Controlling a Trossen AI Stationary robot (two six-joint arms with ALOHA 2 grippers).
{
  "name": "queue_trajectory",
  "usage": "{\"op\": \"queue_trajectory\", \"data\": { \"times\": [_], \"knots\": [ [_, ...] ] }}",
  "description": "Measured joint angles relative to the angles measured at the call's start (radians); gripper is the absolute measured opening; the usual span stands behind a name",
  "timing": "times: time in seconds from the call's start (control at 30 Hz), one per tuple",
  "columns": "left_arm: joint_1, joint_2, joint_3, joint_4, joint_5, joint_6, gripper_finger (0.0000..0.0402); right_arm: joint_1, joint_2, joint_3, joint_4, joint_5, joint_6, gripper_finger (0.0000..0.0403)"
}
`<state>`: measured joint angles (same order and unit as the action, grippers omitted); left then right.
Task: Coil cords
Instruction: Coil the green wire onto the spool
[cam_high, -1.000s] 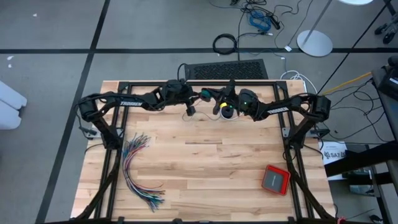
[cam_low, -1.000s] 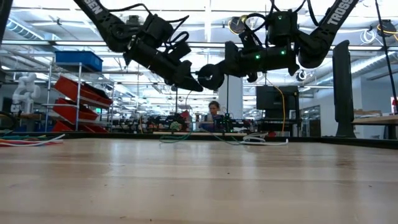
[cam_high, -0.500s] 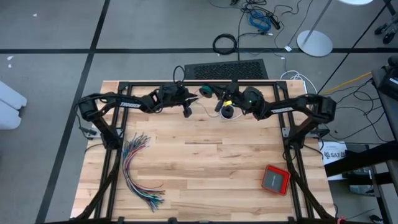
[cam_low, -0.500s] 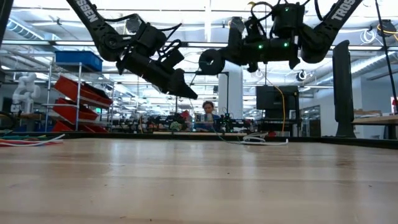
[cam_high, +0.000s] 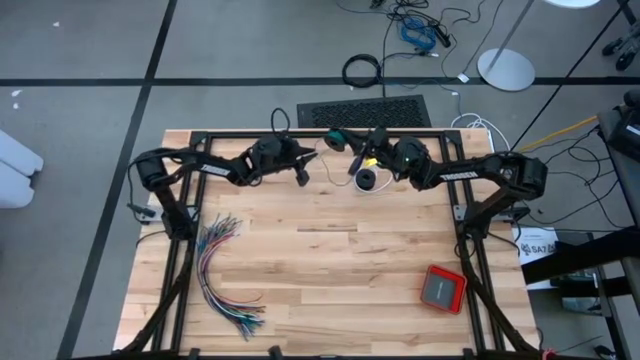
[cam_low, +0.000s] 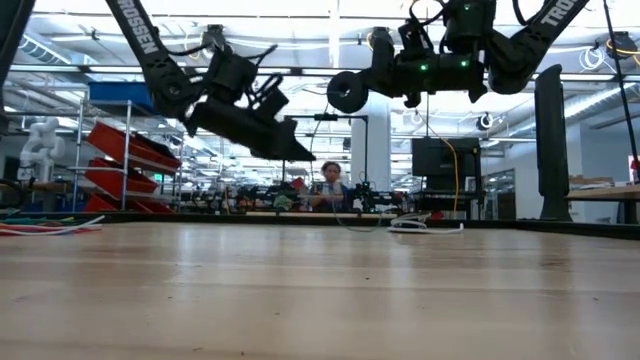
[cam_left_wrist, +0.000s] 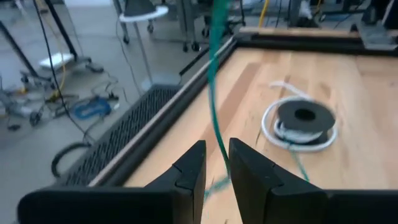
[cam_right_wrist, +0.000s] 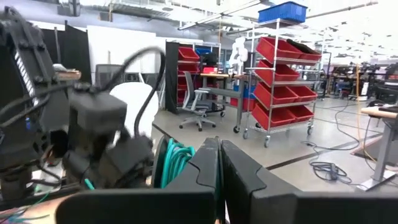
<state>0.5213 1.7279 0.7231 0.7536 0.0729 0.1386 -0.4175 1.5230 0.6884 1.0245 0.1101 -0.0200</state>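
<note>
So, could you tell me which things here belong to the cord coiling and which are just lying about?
Job: teal cord, passing between the left gripper fingers, its coil beside the shut right gripper; white cord on a black spool, lying on the table.
Lying about: coloured wire bundle; red box.

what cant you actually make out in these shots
- Teal-green cord, left wrist view: motion blur smears it, and the dark fingers hide where it meets the left gripper.
- Teal coil, right wrist view: the right gripper covers its near side.
- Black spool with white cord: blurred, turns uncountable.
- Many-coloured wires, high view: too small to count.
</note>
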Motion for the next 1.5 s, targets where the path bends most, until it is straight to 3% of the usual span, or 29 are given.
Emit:
{"op": "queue_trajectory", "data": {
  "times": [0.23,0.43,0.53,1.1,1.5],
  "knots": [
    [-0.006,0.072,0.0,0.051,-0.027,-0.042,0.0073,-0.002,0.0,0.0,0.017,0.002,0.0,0.0],
    [-0.029,0.099,0.007,0.122,-0.138,-0.055,0.0016,-0.002,0.0,0.0,0.025,0.001,0.003,0.0],
    [-0.031,0.114,0.029,0.13,-0.158,-0.056,0.0006,-0.002,0.0,0.0,0.026,-0.004,0.008,0.0],
    [-0.045,0.258,0.166,0.125,-0.115,-0.081,0.0001,0.0,0.001,0.0,0.019,-0.004,0.008,0.0],
    [-0.09,0.261,0.24,0.085,-0.097,-0.077,0.0,-0.002,0.002,0.0,-0.02,0.029,0.005,0.0]
  ]
}}
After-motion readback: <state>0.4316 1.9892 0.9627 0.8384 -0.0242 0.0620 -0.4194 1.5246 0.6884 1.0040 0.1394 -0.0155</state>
